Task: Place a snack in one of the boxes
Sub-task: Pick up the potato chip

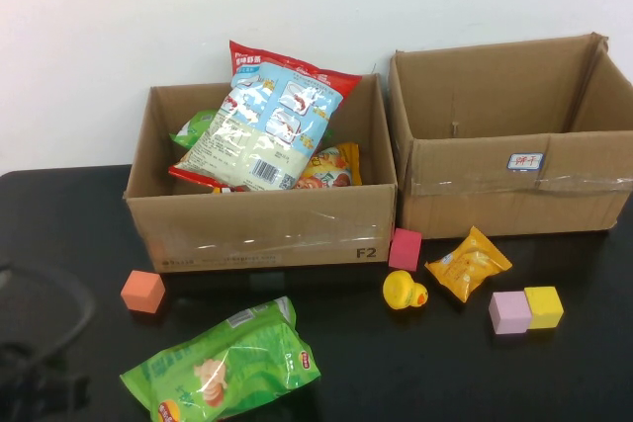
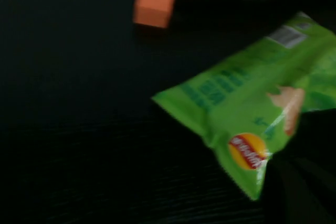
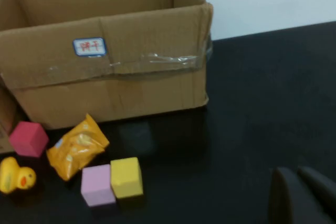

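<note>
A green chip bag lies on the black table in front of the left box. That box holds several snack bags, with a large red-and-blue one on top. The right box looks empty. A small orange snack packet lies in front of it. My left gripper is a dark shape just beside the green bag's corner; its arm shows as a blur at the front left. My right gripper is shut and empty, high over the table to the right of the right box.
An orange cube, a pink-red cube, a yellow duck and a pink cube touching a yellow cube lie on the table in front of the boxes. A white wall stands behind.
</note>
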### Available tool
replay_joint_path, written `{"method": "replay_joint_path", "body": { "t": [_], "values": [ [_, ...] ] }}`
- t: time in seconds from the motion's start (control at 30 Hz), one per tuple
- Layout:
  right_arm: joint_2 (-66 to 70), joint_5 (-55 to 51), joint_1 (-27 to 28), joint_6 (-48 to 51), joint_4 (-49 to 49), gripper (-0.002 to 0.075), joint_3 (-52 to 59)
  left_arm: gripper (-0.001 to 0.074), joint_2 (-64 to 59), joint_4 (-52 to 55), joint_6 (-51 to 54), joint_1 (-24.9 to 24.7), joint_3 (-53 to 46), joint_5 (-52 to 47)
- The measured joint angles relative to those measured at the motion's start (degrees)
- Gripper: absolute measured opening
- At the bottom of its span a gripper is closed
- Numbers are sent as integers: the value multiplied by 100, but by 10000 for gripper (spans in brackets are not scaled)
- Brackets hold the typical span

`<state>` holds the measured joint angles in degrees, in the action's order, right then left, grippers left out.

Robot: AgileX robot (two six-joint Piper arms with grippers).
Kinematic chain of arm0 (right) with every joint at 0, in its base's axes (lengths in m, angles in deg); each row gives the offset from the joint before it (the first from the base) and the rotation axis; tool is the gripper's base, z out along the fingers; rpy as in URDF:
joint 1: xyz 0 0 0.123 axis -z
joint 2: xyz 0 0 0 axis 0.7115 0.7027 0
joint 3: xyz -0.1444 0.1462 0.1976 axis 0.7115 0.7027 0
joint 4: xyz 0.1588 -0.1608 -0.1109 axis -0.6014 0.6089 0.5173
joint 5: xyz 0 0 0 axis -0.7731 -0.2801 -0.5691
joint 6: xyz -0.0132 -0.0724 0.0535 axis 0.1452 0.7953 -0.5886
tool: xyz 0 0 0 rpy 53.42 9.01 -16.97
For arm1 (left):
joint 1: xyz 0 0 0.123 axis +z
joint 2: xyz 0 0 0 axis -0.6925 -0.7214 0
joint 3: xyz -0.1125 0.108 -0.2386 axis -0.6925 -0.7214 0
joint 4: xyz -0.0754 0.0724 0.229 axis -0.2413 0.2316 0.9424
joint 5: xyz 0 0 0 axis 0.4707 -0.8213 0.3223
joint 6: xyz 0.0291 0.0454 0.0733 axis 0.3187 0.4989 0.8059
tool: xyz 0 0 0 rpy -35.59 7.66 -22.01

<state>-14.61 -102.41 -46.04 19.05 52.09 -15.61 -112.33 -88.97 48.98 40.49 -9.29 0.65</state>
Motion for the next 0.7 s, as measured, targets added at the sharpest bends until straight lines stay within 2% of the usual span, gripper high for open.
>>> {"method": "replay_joint_path", "body": {
  "t": [0.1, 0.2, 0.3, 0.43, 0.53, 0.6, 0.7],
  "values": [
    [0, 194, 0, 0, -78, -1, 88, 6, -693, -532, 614, 0, 284, 38],
    [0, 293, 0, 0, -87, -1, 109, 60, -1348, -558, 939, -159, 589, 49],
    [0, 350, 0, 0, -87, -1, 109, 172, -2009, -534, 1041, -514, 878, 49],
    [0, 362, 0, 0, -87, -1, 109, 420, -2814, -270, 1098, -1197, 1329, -35],
    [0, 362, 0, 0, -87, -1, 109, 568, -3357, 299, 1122, -1691, 1617, -63],
    [0, 362, 0, 0, -87, -1, 109, 613, -3707, 774, 1063, -1968, 1737, 49],
    [0, 373, 0, 0, -87, -1, 109, 640, -4180, 1592, 691, -2296, 1829, 360]
  ]
}}
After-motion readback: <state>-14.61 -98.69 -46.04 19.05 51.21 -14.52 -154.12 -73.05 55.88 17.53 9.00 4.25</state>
